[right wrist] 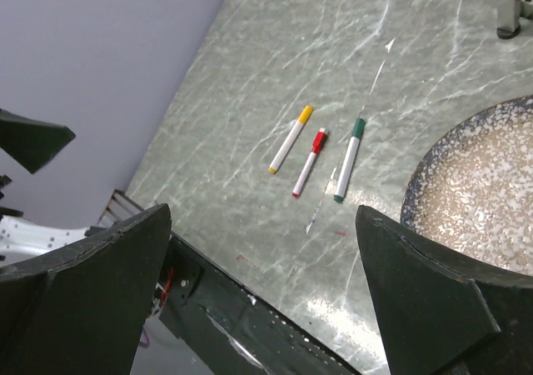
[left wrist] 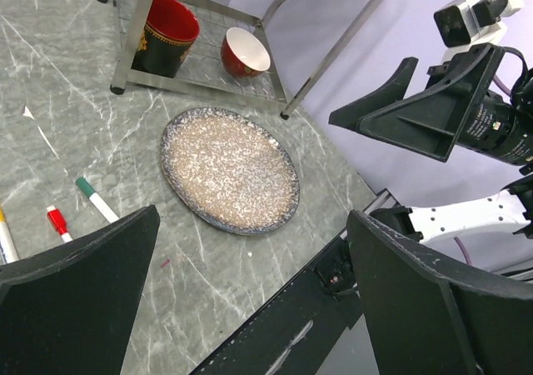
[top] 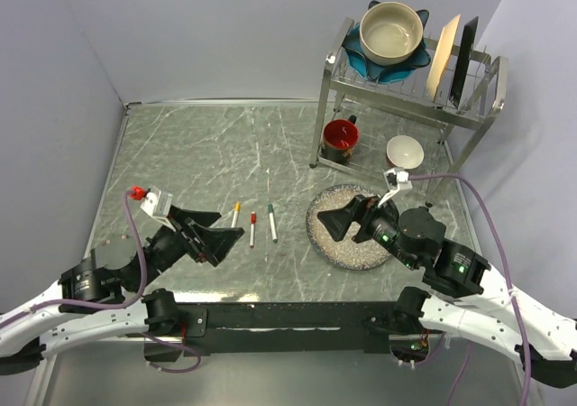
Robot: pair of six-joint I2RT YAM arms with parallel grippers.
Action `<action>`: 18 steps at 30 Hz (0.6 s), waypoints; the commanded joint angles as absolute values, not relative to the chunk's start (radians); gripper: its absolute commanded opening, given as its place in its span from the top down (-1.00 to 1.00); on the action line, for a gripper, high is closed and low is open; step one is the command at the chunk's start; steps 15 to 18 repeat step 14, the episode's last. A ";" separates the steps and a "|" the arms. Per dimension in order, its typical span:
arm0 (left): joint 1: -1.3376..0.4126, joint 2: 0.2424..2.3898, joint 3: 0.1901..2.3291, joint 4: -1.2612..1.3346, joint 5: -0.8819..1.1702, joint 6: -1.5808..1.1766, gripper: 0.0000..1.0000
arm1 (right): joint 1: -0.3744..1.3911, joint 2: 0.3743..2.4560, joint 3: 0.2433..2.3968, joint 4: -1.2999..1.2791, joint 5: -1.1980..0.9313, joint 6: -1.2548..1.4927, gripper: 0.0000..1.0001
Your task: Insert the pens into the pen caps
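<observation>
- On the bench [top: 180, 153], between the two arms, the yellow-capped pen [right wrist: 291, 138], the red-capped pen [right wrist: 307, 161] and the green-capped pen [right wrist: 348, 158] are laid side by side, near one another but apart.
- The caps [right wrist: 306, 111] appear to be seated on all three already, and no loose cap is seen, so the capping is judged done or very nearly so.
- The left fingers [left wrist: 75, 292] are spread wide and nothing is held; they are poised high above the bench near the yellow-capped pen.
- The right fingers [right wrist: 83, 300] are likewise spread wide and empty, held over the speckled plate [left wrist: 229, 171].
- What is called for next is judged to be a check that each cap is fully seated, then a withdrawal.
- The plate lies near the green-capped pen; the dish rack [top: 406, 90] with its red mug [top: 341, 137] is well apart, so nothing is in the way.
</observation>
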State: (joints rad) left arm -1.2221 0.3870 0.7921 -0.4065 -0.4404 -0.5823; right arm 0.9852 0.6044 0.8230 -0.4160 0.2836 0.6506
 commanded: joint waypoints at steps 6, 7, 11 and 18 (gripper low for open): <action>-1.227 0.384 0.801 -0.354 -0.426 -0.557 -0.99 | 0.988 0.568 0.824 -0.368 0.261 0.626 -1.00; -1.227 0.382 0.799 -0.356 -0.429 -0.558 -0.99 | 0.988 0.566 0.822 -0.367 0.256 0.624 -1.00; -1.227 0.371 0.798 -0.354 -0.430 -0.560 -0.99 | 0.988 0.571 0.836 -0.377 0.244 0.634 -1.00; -1.227 0.365 0.795 -0.350 -0.433 -0.558 -0.99 | 0.988 0.577 0.842 -0.387 0.250 0.637 -1.00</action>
